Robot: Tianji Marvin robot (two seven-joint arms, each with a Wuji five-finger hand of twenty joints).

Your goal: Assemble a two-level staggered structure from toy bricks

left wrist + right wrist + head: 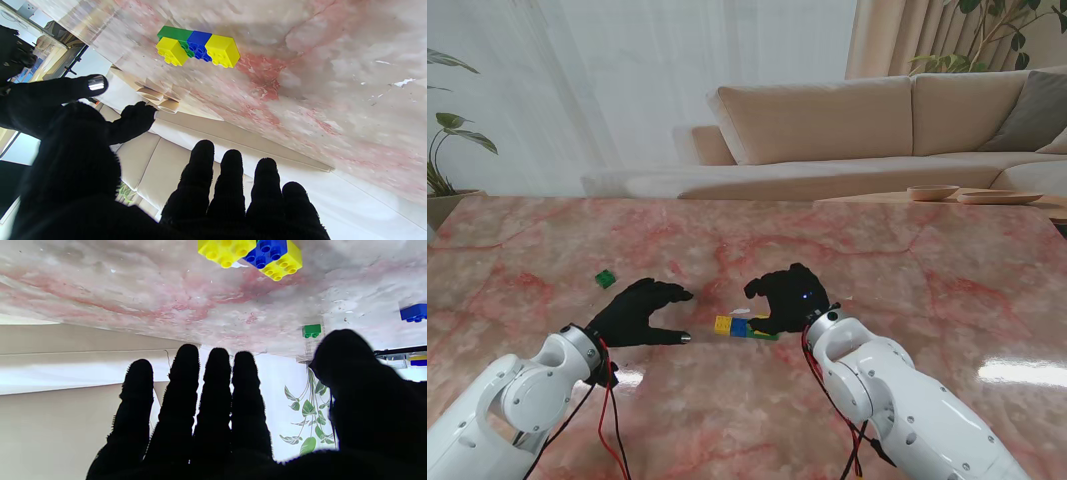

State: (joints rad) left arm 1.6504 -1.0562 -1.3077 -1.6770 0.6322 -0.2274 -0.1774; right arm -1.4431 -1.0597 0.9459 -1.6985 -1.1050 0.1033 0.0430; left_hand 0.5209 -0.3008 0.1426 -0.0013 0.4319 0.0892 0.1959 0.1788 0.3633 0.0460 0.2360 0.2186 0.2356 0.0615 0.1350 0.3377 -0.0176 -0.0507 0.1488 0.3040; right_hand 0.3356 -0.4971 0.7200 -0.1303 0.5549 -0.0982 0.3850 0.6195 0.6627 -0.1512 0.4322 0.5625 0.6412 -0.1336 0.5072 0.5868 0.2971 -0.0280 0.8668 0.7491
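Across the marble worktop (907, 250) you had both the left hand (639, 312) and right hand (787, 297) spread and empty flanking the brick row (745, 328) between them, so fetching that lone green brick (605, 279) squarely looked wise.

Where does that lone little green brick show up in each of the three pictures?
Stand view: lone green brick sits on the table to the left hand's far left.
Left wrist view: not in it.
Right wrist view: lone green brick beside the thumb.
Shared landmark: the yellow-blue-green brick cluster.
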